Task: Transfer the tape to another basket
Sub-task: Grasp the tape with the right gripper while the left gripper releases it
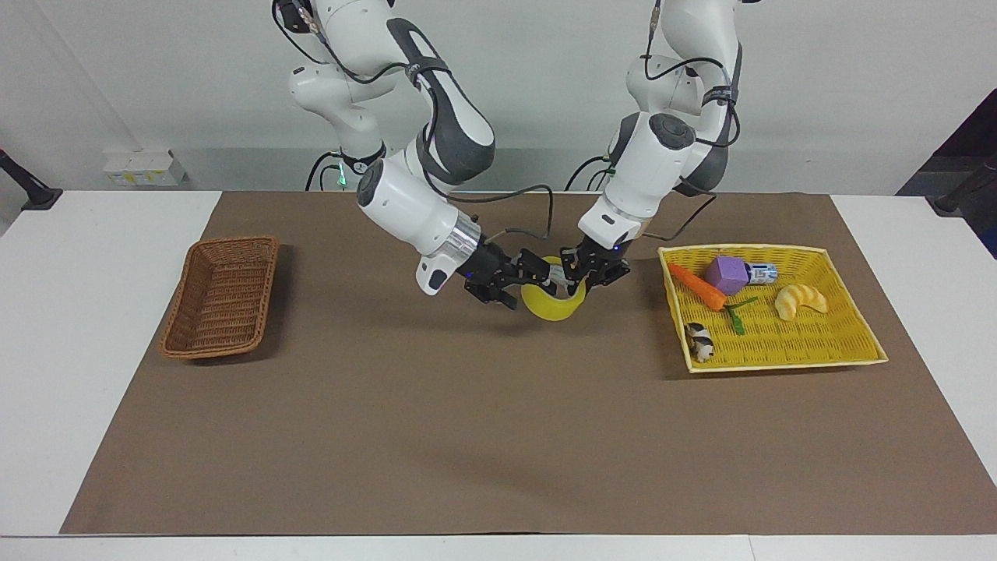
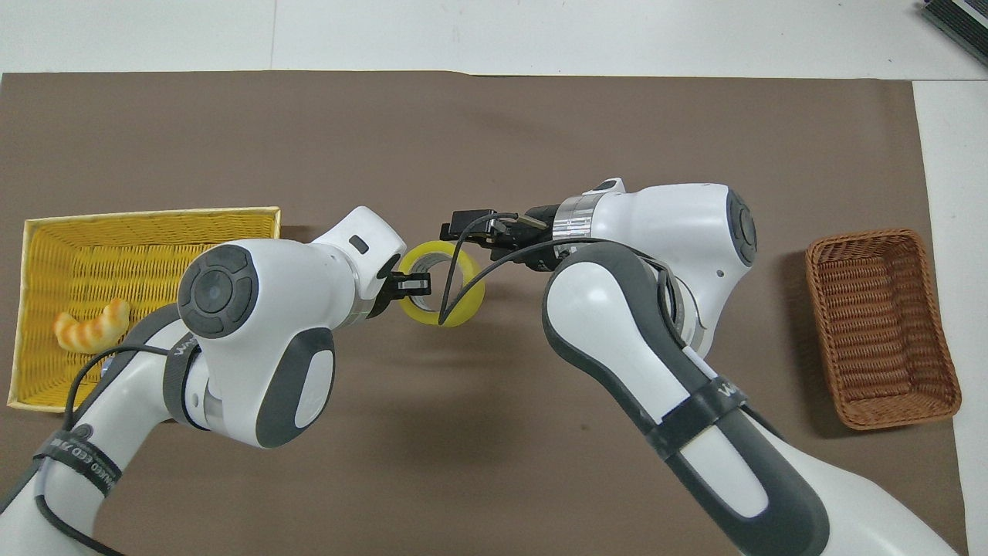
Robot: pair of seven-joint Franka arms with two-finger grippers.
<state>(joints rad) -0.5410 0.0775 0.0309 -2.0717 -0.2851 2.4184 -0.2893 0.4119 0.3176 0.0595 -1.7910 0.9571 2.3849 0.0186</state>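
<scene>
The yellow tape [image 1: 551,305] hangs above the middle of the brown mat, also seen in the overhead view [image 2: 465,303]. My left gripper [image 1: 593,271] is shut on the tape's rim and holds it in the air; it shows in the overhead view [image 2: 414,284] too. My right gripper [image 1: 533,282] is open and sits right at the other edge of the roll, one finger over the rim [image 2: 460,229]. The brown wicker basket [image 1: 222,352] stands at the right arm's end of the table [image 2: 880,413], with nothing in it.
A flat yellow basket [image 1: 787,354] at the left arm's end [image 2: 147,218] holds a carrot [image 1: 697,286], a purple block [image 1: 726,273], a small bottle [image 1: 762,273], a croissant toy [image 1: 800,300] and a black-and-white toy [image 1: 701,340].
</scene>
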